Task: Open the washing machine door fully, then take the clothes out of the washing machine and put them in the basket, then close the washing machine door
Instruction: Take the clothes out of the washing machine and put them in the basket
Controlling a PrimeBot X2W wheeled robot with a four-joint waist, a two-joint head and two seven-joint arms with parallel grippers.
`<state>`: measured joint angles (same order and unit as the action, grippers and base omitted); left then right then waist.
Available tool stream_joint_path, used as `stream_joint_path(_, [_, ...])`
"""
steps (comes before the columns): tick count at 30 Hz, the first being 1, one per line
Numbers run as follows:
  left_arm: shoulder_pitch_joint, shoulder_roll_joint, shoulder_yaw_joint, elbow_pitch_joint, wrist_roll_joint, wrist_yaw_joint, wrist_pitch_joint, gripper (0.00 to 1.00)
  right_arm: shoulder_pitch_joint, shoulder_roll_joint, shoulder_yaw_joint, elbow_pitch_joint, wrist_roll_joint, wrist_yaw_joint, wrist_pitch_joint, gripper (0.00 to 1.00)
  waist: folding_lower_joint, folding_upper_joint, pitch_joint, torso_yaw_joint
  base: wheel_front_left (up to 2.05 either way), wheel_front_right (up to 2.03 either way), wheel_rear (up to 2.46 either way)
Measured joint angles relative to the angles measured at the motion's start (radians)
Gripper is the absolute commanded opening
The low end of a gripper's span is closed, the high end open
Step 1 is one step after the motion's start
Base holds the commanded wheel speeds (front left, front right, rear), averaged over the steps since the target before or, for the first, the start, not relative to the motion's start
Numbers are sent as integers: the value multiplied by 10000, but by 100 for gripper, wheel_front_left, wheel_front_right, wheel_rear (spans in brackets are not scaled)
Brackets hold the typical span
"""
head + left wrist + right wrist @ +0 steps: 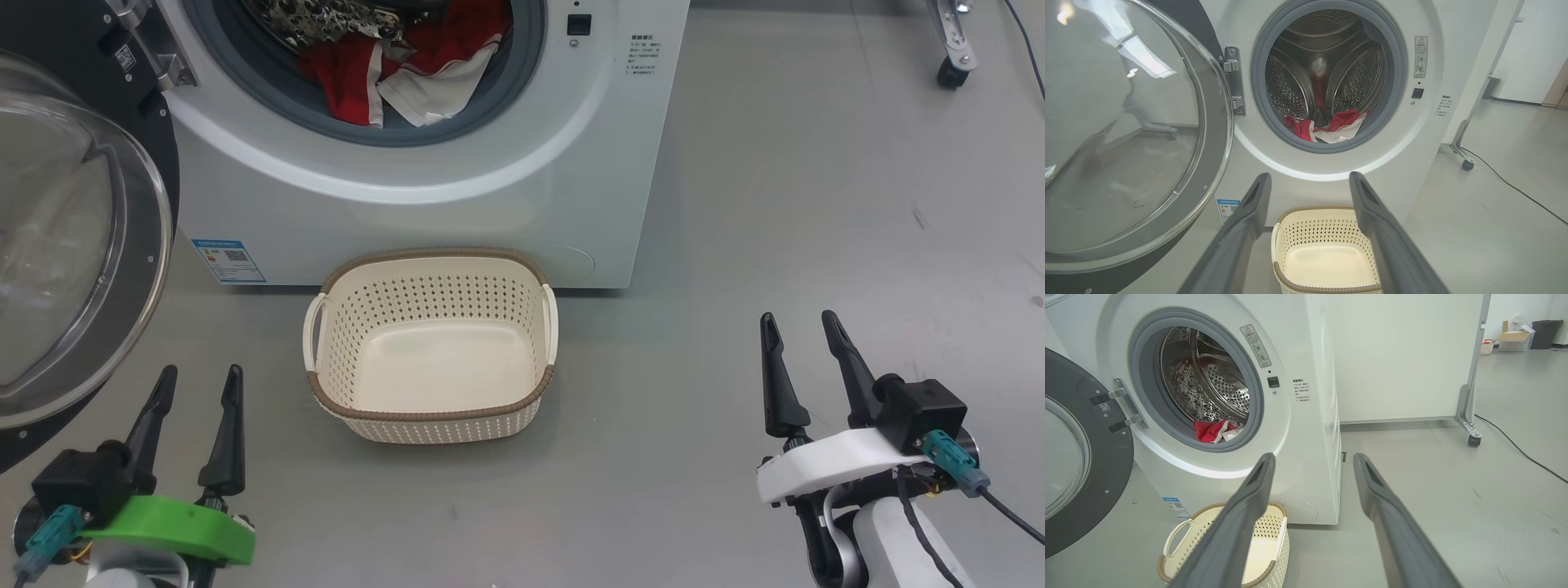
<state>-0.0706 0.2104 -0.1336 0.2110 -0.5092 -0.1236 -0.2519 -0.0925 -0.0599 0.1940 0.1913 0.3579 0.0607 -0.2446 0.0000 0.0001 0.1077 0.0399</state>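
Clothes [392,69] lie heaped just inside the opening of the washing machine [490,229]: soft, light, floppy, best pinched at a raised red fold, I'd guess. Left gripper [201,377] and right gripper [798,320] hang spread apart, empty, either side of the basket [424,414].

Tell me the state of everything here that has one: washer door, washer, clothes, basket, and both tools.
washing machine door: swung wide open on its hinge.
washing machine: opening uncovered, laundry inside.
clothes: lying at the bottom of the drum, not taken out.
basket: upright on the floor before the machine, empty.
left tool: open, holding nothing.
right tool: open, holding nothing.
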Motion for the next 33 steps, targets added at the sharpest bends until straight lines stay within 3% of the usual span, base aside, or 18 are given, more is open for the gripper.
stream_joint_path(20, [160, -100, -255, -253, -399, -4, 0, 100, 2, 31, -21, 33, 0, 86, -2, 100, 1, -1, 67, -14, 8, -16, 8])
stream_joint_path(33, [160, 15, -313, -309, -412, -4, 0, 100, 2, 46, -46, 40, 0, 86, 0, 100, 0, 0, 110, 1, 71, -73, 2])
